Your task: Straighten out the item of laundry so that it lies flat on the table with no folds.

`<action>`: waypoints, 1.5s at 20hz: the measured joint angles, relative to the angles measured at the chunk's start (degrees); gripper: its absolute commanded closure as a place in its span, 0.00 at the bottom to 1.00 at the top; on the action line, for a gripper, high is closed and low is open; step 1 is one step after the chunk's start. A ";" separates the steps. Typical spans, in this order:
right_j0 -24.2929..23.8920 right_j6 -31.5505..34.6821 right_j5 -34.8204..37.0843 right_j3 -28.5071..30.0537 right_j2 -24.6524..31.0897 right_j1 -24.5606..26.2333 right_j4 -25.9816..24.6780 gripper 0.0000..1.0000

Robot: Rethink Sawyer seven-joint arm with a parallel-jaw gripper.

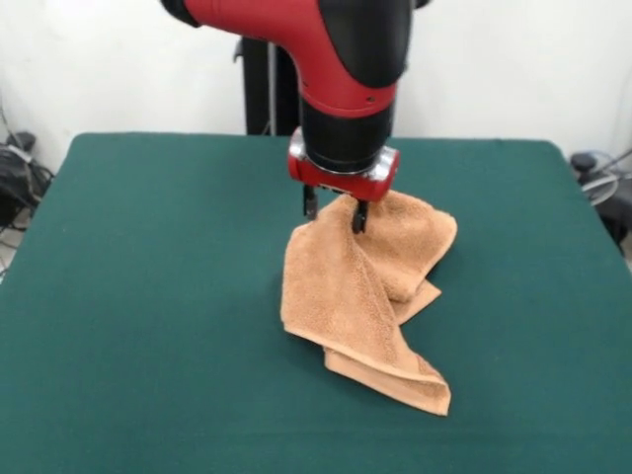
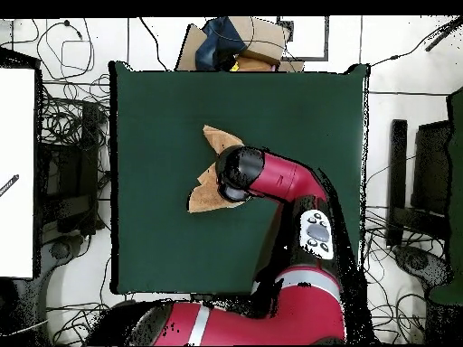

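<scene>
Terry cloth in light orange-brown is seen bunched near the middle of the table [image 1: 148, 296], and the front view gives what the overhead one cannot: the gripper [image 1: 334, 211] itself, its two dark fingertips [image 1: 310, 204] set a little apart and pressed down into the top of the towel [image 1: 346, 296]. Whether cloth is actually pinched between them cannot be told. From the left in this view, one thick fold is seen hanging down and running out to a corner toward the near right, its woven border band showing along that lower edge; further right, a second lobe is doubled over behind it, with a small point tucked beneath. The towel is crumpled and layered, nowhere flat. In the overhead view the gripper is hidden under the red and black arm [image 2: 280, 176], and only two pieces of towel are seen poking out from beneath it, on dark green felt.
</scene>
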 measured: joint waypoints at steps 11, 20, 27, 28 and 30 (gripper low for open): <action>-0.10 0.00 -0.26 0.02 0.34 0.33 -1.29 0.00; -0.13 0.00 -0.27 0.02 0.50 0.55 -1.28 0.00; -0.63 0.00 -0.27 0.19 0.63 0.55 -1.28 0.00; -0.66 0.00 -0.27 0.22 0.64 0.54 -1.28 0.00; -0.67 0.00 -0.27 0.26 0.68 0.55 -1.28 0.00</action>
